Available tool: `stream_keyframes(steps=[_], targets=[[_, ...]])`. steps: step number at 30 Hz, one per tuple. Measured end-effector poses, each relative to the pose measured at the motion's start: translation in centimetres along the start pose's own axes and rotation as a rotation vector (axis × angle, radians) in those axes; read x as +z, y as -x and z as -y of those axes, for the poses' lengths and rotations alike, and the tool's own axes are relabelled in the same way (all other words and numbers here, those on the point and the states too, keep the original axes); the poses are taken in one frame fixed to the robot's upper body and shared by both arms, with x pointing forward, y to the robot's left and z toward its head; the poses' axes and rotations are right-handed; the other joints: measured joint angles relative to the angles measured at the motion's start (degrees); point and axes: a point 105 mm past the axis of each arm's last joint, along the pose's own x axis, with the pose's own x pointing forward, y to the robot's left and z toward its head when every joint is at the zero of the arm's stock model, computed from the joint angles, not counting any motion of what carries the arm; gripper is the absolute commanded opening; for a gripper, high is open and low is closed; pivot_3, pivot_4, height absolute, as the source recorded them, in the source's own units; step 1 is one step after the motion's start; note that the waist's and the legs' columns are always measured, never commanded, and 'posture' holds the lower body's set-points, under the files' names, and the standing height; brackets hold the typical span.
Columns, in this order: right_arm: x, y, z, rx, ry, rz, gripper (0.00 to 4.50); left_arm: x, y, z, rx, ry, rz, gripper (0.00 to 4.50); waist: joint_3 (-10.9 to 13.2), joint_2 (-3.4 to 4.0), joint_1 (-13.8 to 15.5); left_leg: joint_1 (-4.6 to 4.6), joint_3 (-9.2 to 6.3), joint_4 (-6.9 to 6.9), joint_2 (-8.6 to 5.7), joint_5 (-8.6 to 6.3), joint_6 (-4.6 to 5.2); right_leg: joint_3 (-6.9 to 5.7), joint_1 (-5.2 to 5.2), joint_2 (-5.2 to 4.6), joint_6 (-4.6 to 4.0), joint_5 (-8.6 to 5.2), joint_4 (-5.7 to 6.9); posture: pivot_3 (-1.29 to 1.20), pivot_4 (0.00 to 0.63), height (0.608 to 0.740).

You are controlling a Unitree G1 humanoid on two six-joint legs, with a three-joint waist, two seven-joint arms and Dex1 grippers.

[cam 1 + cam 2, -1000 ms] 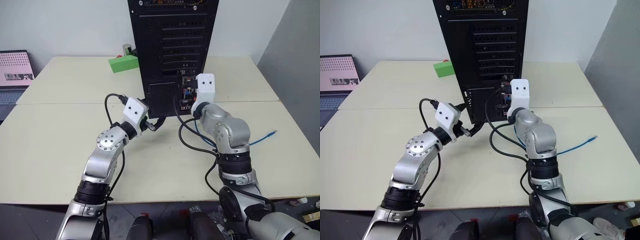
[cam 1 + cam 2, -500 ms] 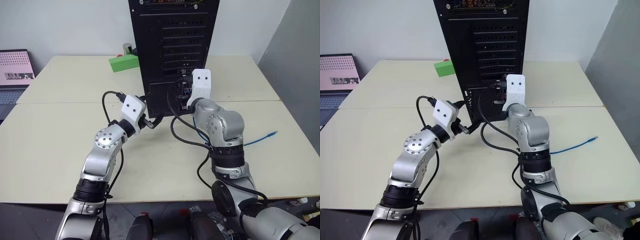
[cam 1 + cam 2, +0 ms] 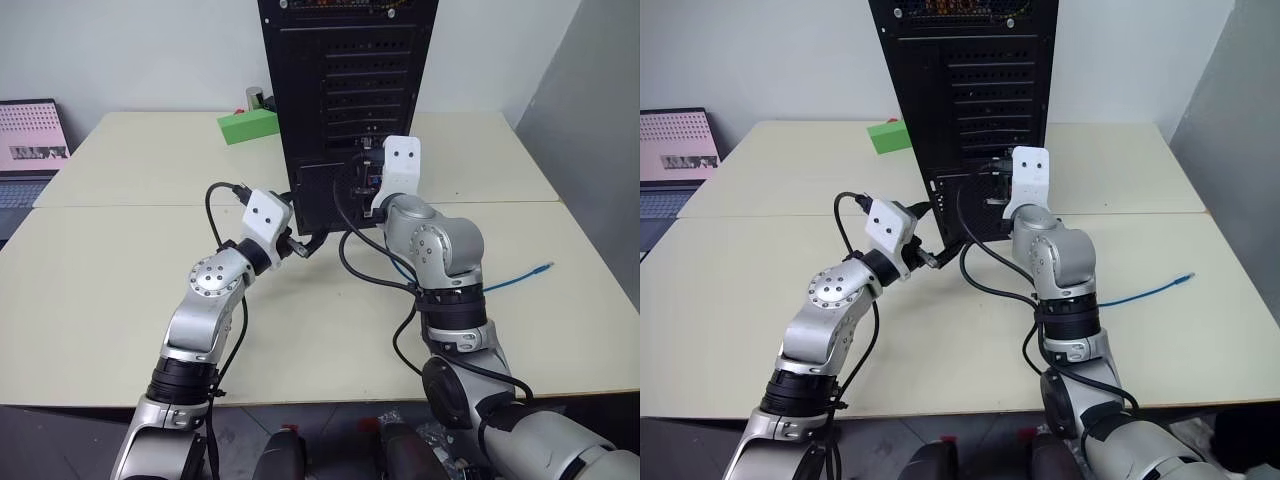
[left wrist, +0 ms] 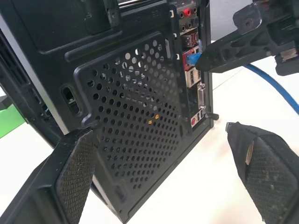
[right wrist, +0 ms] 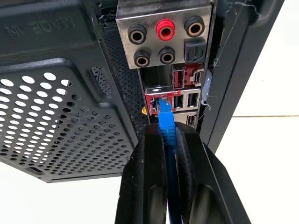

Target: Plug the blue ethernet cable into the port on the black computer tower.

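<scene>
Evidently the right gripper point(image 5: 168, 140) pinches the blue ethernet cable point(image 5: 165, 122) just behind its plug, steering it into the port point(image 5: 158, 97) on the black computer tower point(image 3: 345, 90); the left gripper point(image 4: 163, 163) waits open beside the tower, likely to steady it.

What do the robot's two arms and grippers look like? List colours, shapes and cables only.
Both arms are silver-grey metal with rounded joint housings and black bands between segments. Each wrist carries a white boxy camera mount with two small dark holes, left and right. Thick black cables loop from each wrist. The left gripper has two broad black fingers with mesh-textured pads; the right gripper has two black fingers, closed on a blue cable.
</scene>
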Motion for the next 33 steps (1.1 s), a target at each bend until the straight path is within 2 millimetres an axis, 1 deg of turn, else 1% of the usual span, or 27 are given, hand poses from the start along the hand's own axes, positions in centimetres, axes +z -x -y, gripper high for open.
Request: stream_keyframes(steps=[4,6,7,10,13,14,16,18,22,27,29,31,32,33], targets=[[0.0,0.0,-0.1,0.008,0.001,0.0,0.01,0.1,0.1,-0.2,0.006,0.002,0.003,4.5,0.0,0.0,0.0,0.0,0.0,0.0,0.0,0.0,0.0,0.0,0.0,0.0,0.0,0.0,0.0,0.0,0.15,0.74],[0.0,0.0,-0.1,0.015,-0.009,-0.001,0.71,0.1,0.1,-0.3,0.007,0.002,0.004,4.5,0.0,0.0,0.0,0.0,0.0,0.0,0.0,0.0,0.0,0.0,0.0,0.0,0.0,0.0,0.0,0.0,0.15,0.74],[0.0,0.0,-0.1,0.018,-0.018,-0.002,0.8,0.1,0.1,-0.2,0.006,0.002,0.004,4.5,0.0,0.0,0.0,0.0,0.0,0.0,0.0,0.0,0.0,0.0,0.0,0.0,0.0,0.0,0.0,0.0,0.15,0.74],[1.1,0.4,0.2,0.032,-0.063,0.046,1.49,0.1,0.1,-0.2,0.006,0.002,0.004,4.5,0.0,0.0,0.1,-0.05,-0.02,-0.04,0.0,-0.01,0.0,-0.04,0.0,0.0,0.0,0.0,-0.1,0.0,0.15,0.74],[1.1,0.4,0.2,0.033,-0.062,0.05,2.1,0.2,0.1,-0.2,0.004,0.001,0.006,4.5,0.0,0.0,0.1,-0.15,-0.01,-0.05,0.0,0.0,0.0,-0.04,-0.04,0.0,0.0,0.0,-0.21,0.0,0.15,0.74],[1.1,0.4,0.1,0.035,-0.06,0.051,2.25,0.2,0.1,-0.2,0.003,0.001,0.006,4.5,0.0,0.0,0.1,-0.19,-0.02,-0.05,0.0,0.0,0.0,-0.06,-0.05,0.0,0.0,0.0,-0.24,0.0,0.15,0.74],[1.2,0.5,0.2,0.033,-0.054,0.055,2.7,0.2,0.1,-0.2,0.003,0.001,0.006,4.5,0.0,0.0,0.1,-0.29,-0.05,-0.04,0.01,0.0,0.0,-0.1,-0.09,-0.01,0.0,0.0,-0.3,0.0,0.15,0.74],[0.9,1.1,0.4,0.041,-0.039,0.063,2.7,0.2,0.1,-0.2,0.001,0.0,0.007,4.5,0.0,0.0,0.0,-0.34,-0.05,-0.04,0.0,0.0,0.0,-0.1,-0.12,-0.02,0.0,0.0,-0.34,0.0,0.15,0.74],[-1.1,2.3,1.2,0.101,0.05,0.051,2.7,0.3,0.2,-0.2,-0.006,0.002,0.013,4.5,0.0,0.0,0.1,-0.4,-0.07,-0.04,0.0,0.0,0.0,-0.12,-0.14,-0.03,0.0,0.0,-0.37,0.0,0.15,0.74],[-1.7,4.6,3.1,0.216,0.135,0.114,2.7,0.1,1.0,-0.6,0.002,0.007,-0.005,4.5,0.0,0.0,0.2,-0.38,-0.09,-0.03,-0.02,0.0,0.0,-0.14,-0.12,-0.04,0.01,0.0,-0.36,0.0,0.15,0.74],[-2.0,5.5,4.1,0.246,0.168,0.132,2.7,-0.4,1.6,-0.9,0.008,0.007,-0.037,4.5,0.0,0.0,0.1,-0.37,-0.09,-0.02,-0.02,0.0,0.0,-0.13,-0.12,-0.04,0.02,0.0,-0.35,0.0,0.15,0.74],[-1.9,6.5,5.5,0.283,0.23,0.181,2.7,-0.9,2.3,-0.9,-0.006,0.018,-0.069,4.5,0.0,0.0,0.1,-0.37,-0.09,-0.01,-0.02,-0.01,0.0,-0.14,-0.09,-0.04,0.03,-0.01,-0.39,0.0,0.15,0.74],[-1.7,6.7,6.3,0.279,0.245,0.198,2.7,-1.3,2.8,-1.2,0.0,0.022,-0.093,4.5,0.0,0.0,0.0,-0.35,-0.07,-0.01,-0.02,-0.01,0.0,-0.11,-0.09,-0.04,0.03,-0.01,-0.38,0.0,0.15,0.74],[-1.7,7.5,7.1,0.324,0.284,0.217,2.88,-1.3,3.3,-1.3,-0.017,0.064,-0.09,4.5,0.0,0.0,0.1,-0.35,-0.09,-0.01,-0.02,0.0,0.0,-0.14,-0.09,-0.03,0.04,-0.01,-0.39,0.0,0.15,0.74]])
